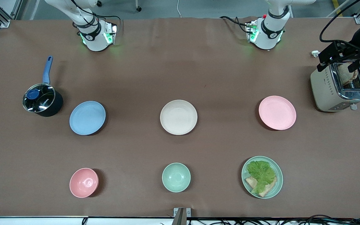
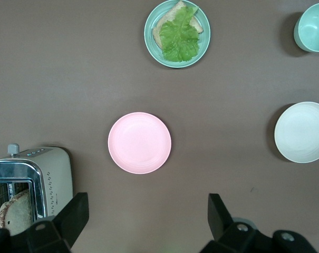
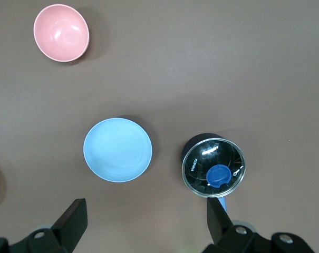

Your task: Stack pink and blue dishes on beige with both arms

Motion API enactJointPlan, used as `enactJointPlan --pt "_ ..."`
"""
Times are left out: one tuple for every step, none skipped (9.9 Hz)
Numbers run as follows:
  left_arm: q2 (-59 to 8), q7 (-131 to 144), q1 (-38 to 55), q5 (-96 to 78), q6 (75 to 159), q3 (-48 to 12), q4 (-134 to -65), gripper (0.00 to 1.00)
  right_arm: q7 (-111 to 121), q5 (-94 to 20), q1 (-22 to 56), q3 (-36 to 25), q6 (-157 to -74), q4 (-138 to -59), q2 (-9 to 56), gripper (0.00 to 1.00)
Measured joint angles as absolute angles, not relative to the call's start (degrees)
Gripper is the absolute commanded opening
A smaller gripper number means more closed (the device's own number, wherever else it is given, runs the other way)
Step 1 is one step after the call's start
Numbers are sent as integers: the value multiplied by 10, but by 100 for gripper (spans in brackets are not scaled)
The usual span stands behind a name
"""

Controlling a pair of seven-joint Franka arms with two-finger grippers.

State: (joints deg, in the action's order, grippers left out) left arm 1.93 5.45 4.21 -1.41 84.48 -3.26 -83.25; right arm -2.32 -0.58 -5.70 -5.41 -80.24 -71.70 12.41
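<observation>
White jointed arms [image 1: 269, 28] with black bands, green-lit bases, black cables and black jaws.

Beige plate [image 2: 302, 132] and mint bowl [image 2: 312, 20] are cut off by the left wrist view's edge

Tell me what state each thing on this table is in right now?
Blue plate: empty, on table.
Pink plate: empty, on table.
Beige plate: empty, nothing stacked.
Pot: lid on.
Toaster: bread in slot.
Green plate: holds lettuce, bread.
Left end effector: open.
Right end effector: open.
</observation>
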Motion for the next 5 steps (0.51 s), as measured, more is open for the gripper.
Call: enactJointPlan --pt "19 54 42 -14 845 -33 -832 100 -23 -6 -57 -53 -808 -724 117 100" --pt "19 54 42 -14 845 -32 -833 100 -23 -8 -56 -50 -822 -754 90 100" --pt "19 54 42 -14 845 -31 -833 100 -23 -9 -55 -46 -835 -798 49 100" --pt "19 55 41 -14 845 -29 -833 100 -23 -9 -50 -38 -838 -837 7 100" --pt "19 56 40 -14 844 -26 -835 100 -26 -9 -45 -33 -841 -859 -17 100"
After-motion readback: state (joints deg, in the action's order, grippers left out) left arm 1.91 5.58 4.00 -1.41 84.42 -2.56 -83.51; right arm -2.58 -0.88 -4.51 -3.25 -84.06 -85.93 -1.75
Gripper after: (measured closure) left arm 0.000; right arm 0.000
